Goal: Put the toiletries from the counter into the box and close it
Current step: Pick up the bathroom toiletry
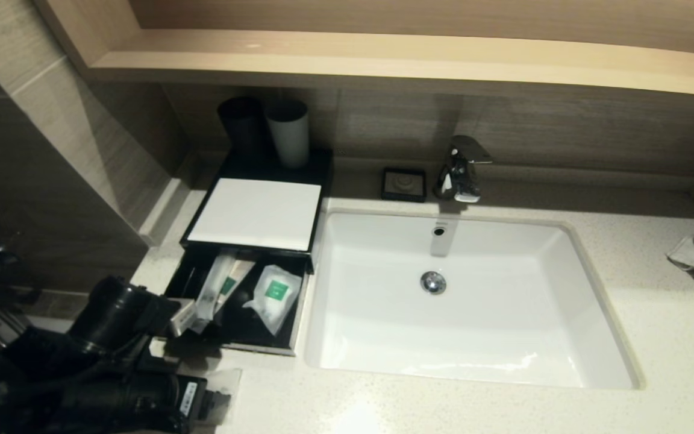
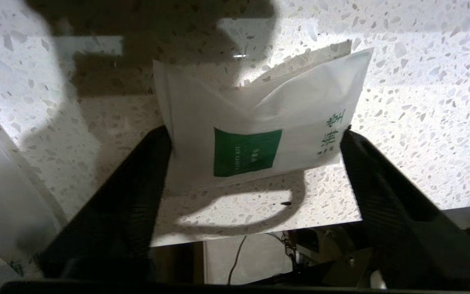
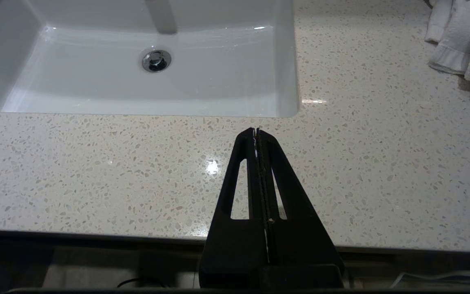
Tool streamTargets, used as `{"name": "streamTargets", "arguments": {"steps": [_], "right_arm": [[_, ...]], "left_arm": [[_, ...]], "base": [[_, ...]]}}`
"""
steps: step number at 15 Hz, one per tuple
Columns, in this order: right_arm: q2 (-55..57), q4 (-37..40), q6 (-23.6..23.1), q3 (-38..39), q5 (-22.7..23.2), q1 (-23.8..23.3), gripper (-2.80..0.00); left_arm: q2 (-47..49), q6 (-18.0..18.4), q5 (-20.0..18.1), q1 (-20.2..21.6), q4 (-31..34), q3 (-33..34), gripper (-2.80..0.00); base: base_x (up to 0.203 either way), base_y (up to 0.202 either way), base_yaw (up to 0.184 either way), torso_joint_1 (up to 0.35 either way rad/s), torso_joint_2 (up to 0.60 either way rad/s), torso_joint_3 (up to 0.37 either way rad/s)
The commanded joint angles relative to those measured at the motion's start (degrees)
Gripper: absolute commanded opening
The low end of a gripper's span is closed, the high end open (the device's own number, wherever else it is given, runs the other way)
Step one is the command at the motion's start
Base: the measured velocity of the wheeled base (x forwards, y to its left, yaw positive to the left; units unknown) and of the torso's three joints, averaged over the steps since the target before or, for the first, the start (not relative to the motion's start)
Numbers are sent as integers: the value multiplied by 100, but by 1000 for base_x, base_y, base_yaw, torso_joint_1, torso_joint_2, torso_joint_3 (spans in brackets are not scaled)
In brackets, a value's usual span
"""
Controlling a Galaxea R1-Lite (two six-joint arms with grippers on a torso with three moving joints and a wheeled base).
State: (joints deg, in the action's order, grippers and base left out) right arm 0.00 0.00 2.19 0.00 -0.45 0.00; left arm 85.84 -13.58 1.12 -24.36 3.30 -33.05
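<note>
Right, your left gripper (image 2: 255, 134) sits low over the off-white speckled stone counter (image 2: 422, 81), jaws spread, one black finger (image 2: 137, 196) on each side of a small squarish translucent white packet with a green label (image 2: 255, 134). Both tips look to be touching the packet's side edges, and the film bows up between them, so I'd read it as a squeeze just starting, not a firm grip yet. Going edge-on makes sense: the packet is flat, and you're taking it by its side edges from above.

The low black box with the flat white top panel (image 1: 255, 212) lies beyond the gripper, toward the wall, drawer pulled open. Inside it: long thin packets (image 1: 217, 289) on the side nearer the gripper, another small squarish packet (image 1: 275, 298) farther over toward the white sink basin (image 1: 588, 325). The one between your fingers looks like the last one out; after that, push the drawer shut.

Your right gripper (image 3: 257, 134) is parked above the counter's front edge, fingers pressed together, nothing in them. White cloth towel (image 3: 459, 41) lies well apart from it.
</note>
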Motion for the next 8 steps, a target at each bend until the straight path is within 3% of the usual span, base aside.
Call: {"name": "streamTargets", "arguments": {"steps": [1,8], "right_arm": [[0,0,0,0,1,0,-280],[0,0,0,0,1,0,-280]], "left_arm": [[30,-13,5,1,4,9,-280],[-87,-13,11,9,-2,9,-280]], "base": [[0,0,0,0,0,0],[0,0,0,0,0,0]]}}
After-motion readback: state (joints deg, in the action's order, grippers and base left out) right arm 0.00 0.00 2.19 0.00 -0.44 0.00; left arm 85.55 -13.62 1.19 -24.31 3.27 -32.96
